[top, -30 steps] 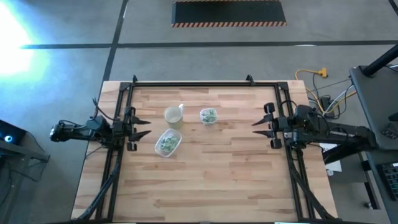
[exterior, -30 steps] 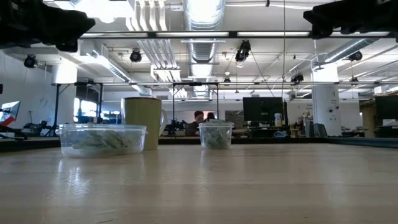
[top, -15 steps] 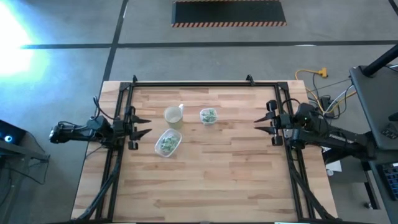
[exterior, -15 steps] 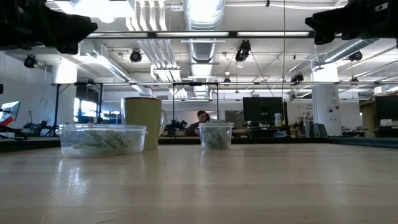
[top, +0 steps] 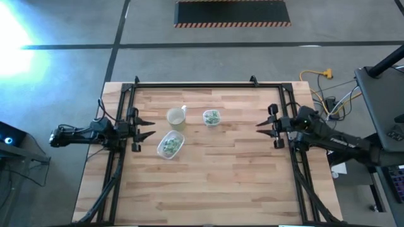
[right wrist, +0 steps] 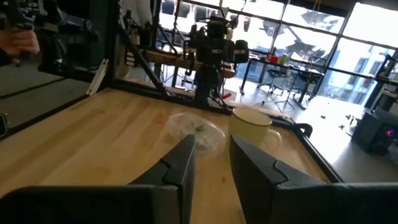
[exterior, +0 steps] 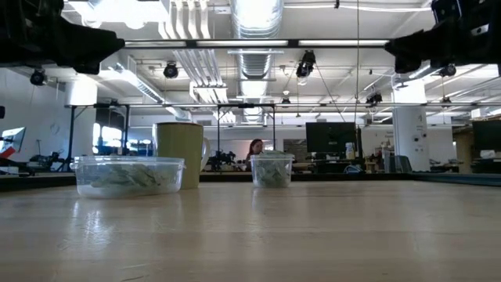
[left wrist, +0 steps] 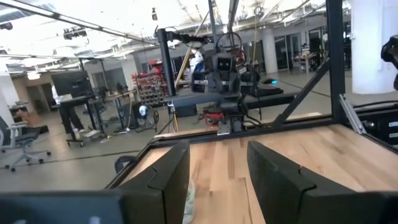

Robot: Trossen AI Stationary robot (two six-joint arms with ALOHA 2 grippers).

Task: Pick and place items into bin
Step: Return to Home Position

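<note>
Small pale-green and white wrapped items lie in two clear plastic containers on the wooden table: an oblong one and a smaller one. Which of them is the bin I cannot tell. A pale yellowish cup stands between them. My left gripper hovers open at the table's left edge, pointing level toward the cup. My right gripper hovers open at the right edge, pointing level at the containers. Neither has anything between its fingers.
A black metal frame runs round the table's far, left and right sides. The near half of the table is bare wood. A person sits in the room far behind the table.
My right gripper has sunk a little above the table's right edge. The containers and the cup have stayed where they were.
</note>
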